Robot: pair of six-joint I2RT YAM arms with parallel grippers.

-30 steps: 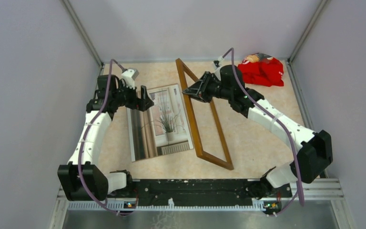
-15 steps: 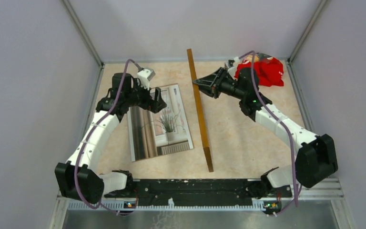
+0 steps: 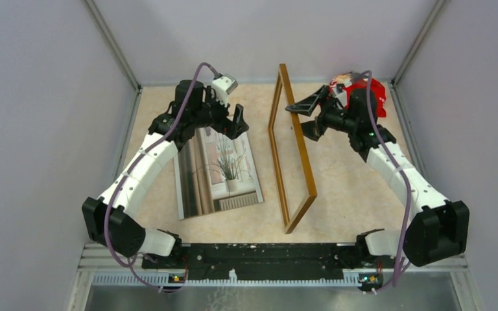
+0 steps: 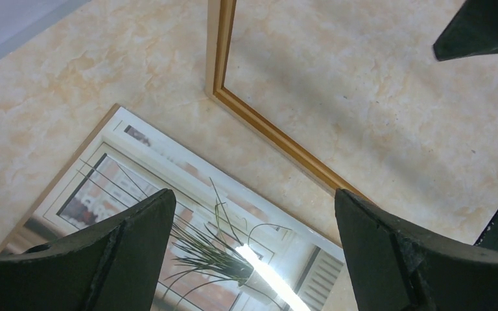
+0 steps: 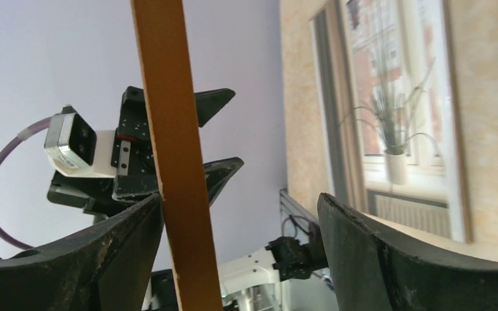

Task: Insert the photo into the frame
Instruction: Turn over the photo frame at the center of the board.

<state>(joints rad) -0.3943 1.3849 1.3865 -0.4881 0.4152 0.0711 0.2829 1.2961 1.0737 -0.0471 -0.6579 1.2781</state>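
Now the right gripper (image 3: pixel 296 122) stands with its jaws spread wide; a second ago they were pinched on the thin rectangular wooden picture frame (image 3: pixel 308 168). In that time the frame has swung from leaning left with its dark front showing, through edge-on, to standing on one long side on the beige marbled tabletop (image 3: pixel 356 188) and tipping right. Its upper rail runs between the spread fingers in the right wrist view (image 5: pixel 175 162), close against one of them and not clamped.

The left gripper (image 3: pixel 224 127), also fully open and empty, has shifted right and hovers over the far end of the large rectangular print of a window with a potted plant (image 3: pixel 220 168). That photo lies flat and face up just left of the frame, unmoved.

This looks like a turn-over: once released, the frame should drop back-side up, ready to take the photo. The risk is that it falls crooked or slides. The photo still has to be picked up.
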